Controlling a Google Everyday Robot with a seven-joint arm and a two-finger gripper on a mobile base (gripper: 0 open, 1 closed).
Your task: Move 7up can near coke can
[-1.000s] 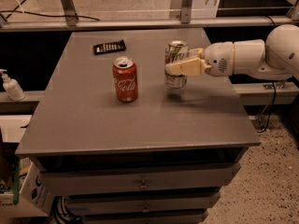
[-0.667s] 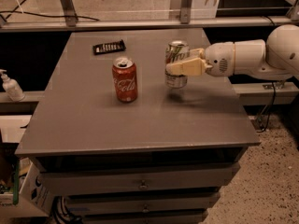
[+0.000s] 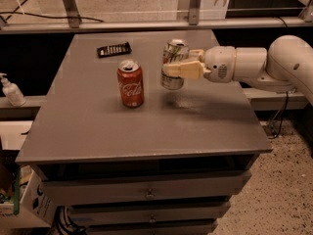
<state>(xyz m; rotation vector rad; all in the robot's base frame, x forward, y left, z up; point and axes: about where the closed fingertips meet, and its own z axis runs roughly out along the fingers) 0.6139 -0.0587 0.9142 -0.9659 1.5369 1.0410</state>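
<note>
The coke can (image 3: 130, 83), red with white script, stands upright on the grey table (image 3: 98, 126) left of centre. The 7up can (image 3: 173, 64), pale silver with a greenish logo, is held slightly tilted just above the table, a short way right of the coke can. My gripper (image 3: 175, 68) reaches in from the right on a white arm and is shut on the 7up can, its pale fingers (image 3: 183, 70) wrapping the can's middle. A shadow lies on the table below the can.
A black remote-like object (image 3: 113, 49) lies at the table's far left. A white pump bottle (image 3: 11, 90) stands on a ledge left of the table. Drawers sit below the tabletop. A metal rail runs behind the table.
The gripper with the 7up can has shifted slightly left toward the coke can and lifted a little. The coke can has not moved.
</note>
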